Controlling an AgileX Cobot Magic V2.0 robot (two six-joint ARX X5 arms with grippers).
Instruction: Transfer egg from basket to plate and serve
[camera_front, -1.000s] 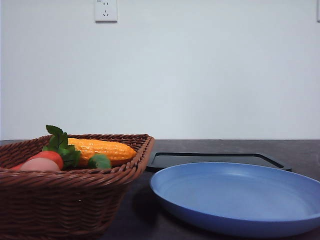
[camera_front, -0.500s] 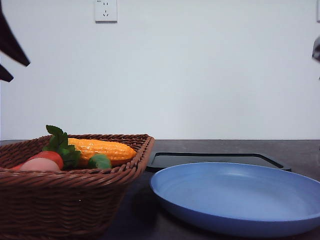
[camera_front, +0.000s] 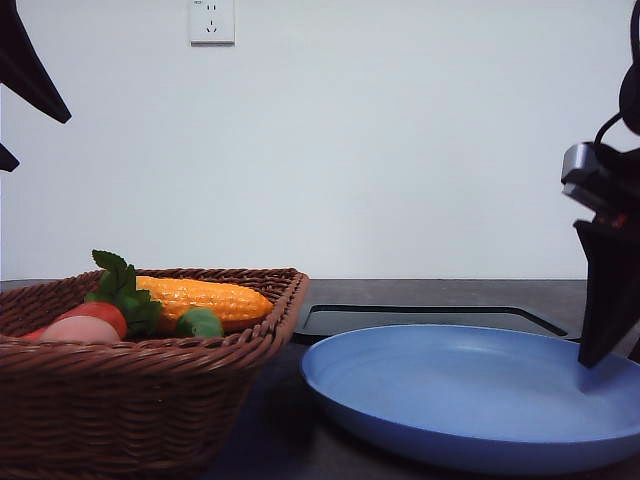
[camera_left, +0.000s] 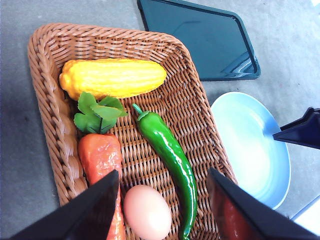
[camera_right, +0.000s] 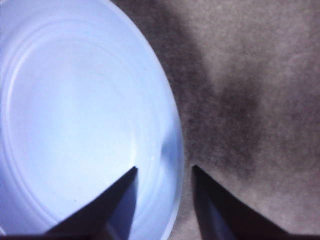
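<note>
Counter (camera_left: 20, 125) grey, carries everything. Basket (camera_left: 50, 125) sits on it at my left side; plate (camera_front: 470, 400) just beside it, black tray (camera_left: 200, 40) behind the plate. In the basket: corn cob (camera_left: 112, 78) at the far end, carrot (camera_left: 100, 155) with leaves and green pepper (camera_left: 167, 155) side by side, egg (camera_left: 147, 212) at the near end between carrot and pepper. My left end effector (camera_left: 162, 210) is above the basket, spread wide, holding nothing, egg between the fingers in the wrist view. My right end effector (camera_right: 164, 200) is parted, empty, straddling the plate's right rim; contact with the rim – can't tell.
</note>
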